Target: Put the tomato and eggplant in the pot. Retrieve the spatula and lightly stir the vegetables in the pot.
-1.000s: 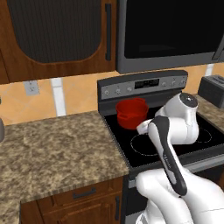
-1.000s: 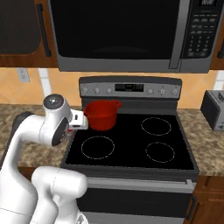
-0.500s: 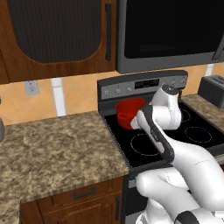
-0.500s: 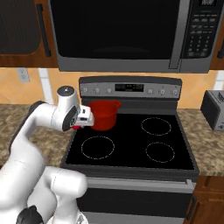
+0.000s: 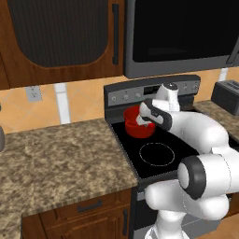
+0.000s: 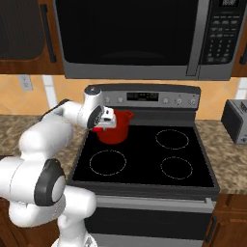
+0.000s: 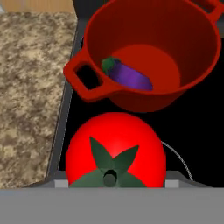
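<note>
So the gripper [image 6: 107,118] is clamped on the tomato [image 7: 116,151], which sits at 6 o'clock in the hand view. The pot [image 7: 151,52] lies toward 12 o'clock from it, eggplant [image 7: 127,75] already inside. The finger tips are hidden behind the tomato, and the pot's far rim is cut off.

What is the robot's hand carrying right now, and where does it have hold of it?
The gripper holds the tomato, clasped by its sides, stem end facing the hand camera, just short of the pot, where the eggplant already lies.
</note>
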Available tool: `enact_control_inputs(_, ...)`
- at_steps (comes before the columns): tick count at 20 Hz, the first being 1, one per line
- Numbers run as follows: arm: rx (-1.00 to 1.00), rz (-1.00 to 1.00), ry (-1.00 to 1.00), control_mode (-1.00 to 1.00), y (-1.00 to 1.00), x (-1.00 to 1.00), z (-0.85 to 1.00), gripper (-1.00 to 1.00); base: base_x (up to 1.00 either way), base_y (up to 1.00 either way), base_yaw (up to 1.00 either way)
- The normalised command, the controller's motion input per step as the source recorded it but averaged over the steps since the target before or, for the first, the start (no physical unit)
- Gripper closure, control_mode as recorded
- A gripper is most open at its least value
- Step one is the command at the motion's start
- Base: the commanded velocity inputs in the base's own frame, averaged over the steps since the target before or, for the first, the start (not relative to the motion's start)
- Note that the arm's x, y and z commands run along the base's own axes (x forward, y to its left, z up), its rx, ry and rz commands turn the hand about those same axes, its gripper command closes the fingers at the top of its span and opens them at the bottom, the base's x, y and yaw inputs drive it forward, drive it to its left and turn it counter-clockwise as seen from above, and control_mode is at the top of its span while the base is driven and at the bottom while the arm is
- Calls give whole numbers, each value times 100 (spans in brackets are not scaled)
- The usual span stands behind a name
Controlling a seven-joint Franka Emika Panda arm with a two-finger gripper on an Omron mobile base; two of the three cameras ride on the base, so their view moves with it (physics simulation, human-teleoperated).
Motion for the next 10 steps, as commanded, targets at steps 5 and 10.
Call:
enact_control_inputs(5,0,-2,0,-100,-13,99,-39,100,0,0,0)
enact_control_inputs(10,0,0,0,-100,0,65,-23,100,0,0,0)
